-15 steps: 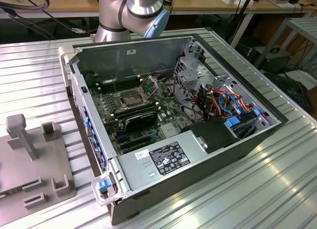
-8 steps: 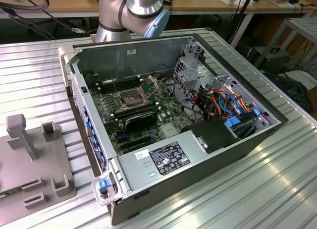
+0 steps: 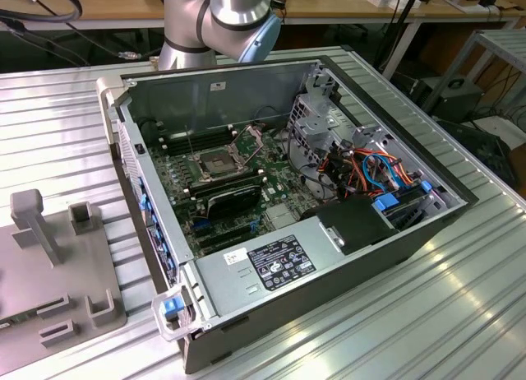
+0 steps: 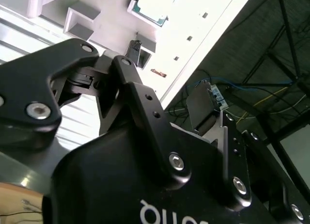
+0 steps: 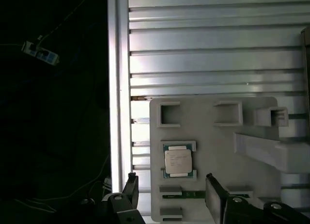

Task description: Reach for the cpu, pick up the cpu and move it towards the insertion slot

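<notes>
We see the gripper (image 5: 173,191) spread wide, holding nothing. Its two dark fingers (image 5: 214,192) stand further apart than the cpu is wide. The cpu (image 5: 178,162) lies flat in a shallow seat on the grey fixture plate (image 5: 213,151), pale metal face up toward the camera. It is close to square, so we can tell no clear long axis. Its edges run parallel to the plate's edges. The fingertips are near the cpu but not touching it. In the second wrist view the cpu (image 4: 157,3) shows beyond the black gripper body. In the exterior view the arm (image 3: 218,18) stands behind the open computer case (image 3: 246,265) on the ribbed metal table (image 3: 427,314). The insertion slot (image 3: 215,160) sits on the board inside, dark centre exposed, well apart from the fixture plate at the exterior view's left.
</notes>
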Controlling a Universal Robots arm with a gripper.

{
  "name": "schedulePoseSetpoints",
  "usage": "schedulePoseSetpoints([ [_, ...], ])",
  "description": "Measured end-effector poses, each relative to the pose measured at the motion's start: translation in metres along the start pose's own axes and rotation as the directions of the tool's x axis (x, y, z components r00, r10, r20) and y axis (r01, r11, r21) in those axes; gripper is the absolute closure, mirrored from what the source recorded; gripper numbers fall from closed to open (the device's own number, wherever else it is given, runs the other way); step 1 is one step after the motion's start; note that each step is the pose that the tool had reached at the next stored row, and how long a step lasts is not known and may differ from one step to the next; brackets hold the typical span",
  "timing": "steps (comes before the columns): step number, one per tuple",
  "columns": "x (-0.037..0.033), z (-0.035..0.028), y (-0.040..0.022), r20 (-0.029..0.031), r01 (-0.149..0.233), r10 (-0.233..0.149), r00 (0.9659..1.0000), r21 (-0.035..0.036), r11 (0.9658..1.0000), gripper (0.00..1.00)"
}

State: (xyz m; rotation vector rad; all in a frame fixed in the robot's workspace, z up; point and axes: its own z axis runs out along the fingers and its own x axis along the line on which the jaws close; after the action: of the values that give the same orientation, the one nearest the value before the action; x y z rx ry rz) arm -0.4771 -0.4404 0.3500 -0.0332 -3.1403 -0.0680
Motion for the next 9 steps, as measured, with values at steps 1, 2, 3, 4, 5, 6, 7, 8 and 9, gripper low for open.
schedulePoseSetpoints([
  [1, 0.0000, 0.0010, 0.0001, -0.0014, 0.006, -0.006, 1.0000, 0.0001, 1.0000, 0.34],
  [2, -0.0001, 0.0020, 0.0002, -0.0033, 0.012, -0.012, 0.9999, 0.0001, 0.9999, 0.34],
  [3, -0.0001, 0.0040, 0.0003, -0.0058, 0.021, -0.021, 0.9998, 0.0000, 0.9998, 0.34],
  [4, -0.0002, 0.0058, 0.0004, -0.0082, 0.029, -0.029, 0.9995, 0.0000, 0.9996, 0.34],
  [5, -0.0003, 0.0071, 0.0005, -0.0099, 0.034, -0.034, 0.9994, 0.0000, 0.9994, 0.34],
  [6, -0.0002, 0.0082, 0.0005, -0.0115, 0.039, -0.039, 0.9992, 0.0000, 0.9992, 0.34],
  [7, -0.0002, 0.0097, 0.0005, -0.0131, 0.044, -0.044, 0.9989, -0.0001, 0.9990, 0.34],
  [8, -0.0002, 0.0109, 0.0004, -0.0144, 0.048, -0.048, 0.9988, -0.0001, 0.9989, 0.34],
  [9, -0.0003, 0.0131, 0.0003, -0.0158, 0.052, -0.052, 0.9985, 0.0000, 0.9987, 0.34],
])
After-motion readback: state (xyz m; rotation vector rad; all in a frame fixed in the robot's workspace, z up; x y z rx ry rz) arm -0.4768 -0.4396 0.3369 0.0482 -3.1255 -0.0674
